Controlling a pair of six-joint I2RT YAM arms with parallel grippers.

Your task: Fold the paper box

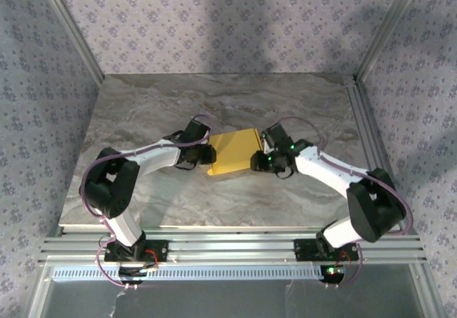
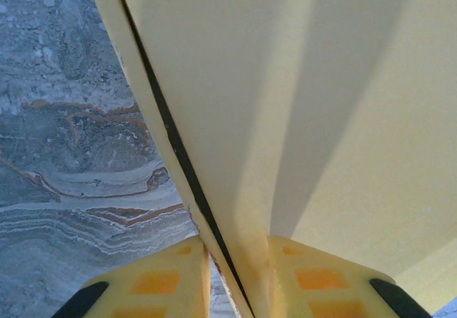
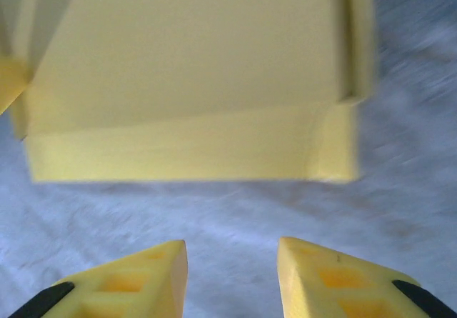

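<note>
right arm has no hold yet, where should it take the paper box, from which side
Probably the right edge of the paper box, from the right, fingers turned over and under: it is flat and low, the open right gripper faces that side, and the left gripper is closing on the opposite edge.

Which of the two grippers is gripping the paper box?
Neither yet: the left gripper's fingers are closing on an edge of the paper box. The right gripper stands open, short of the box.

Table top (image 1: 214, 103): grey marble-pattern slab, rust-brown veining. Walls (image 1: 214, 18): lilac floral-print covering, rear and both sides. Aluminium rails (image 1: 228, 245): grooved, along the near edge. Aluminium posts (image 1: 71, 25): slanted, at rear corners. White slotted strip (image 1: 214, 271): just below the rails.
</note>
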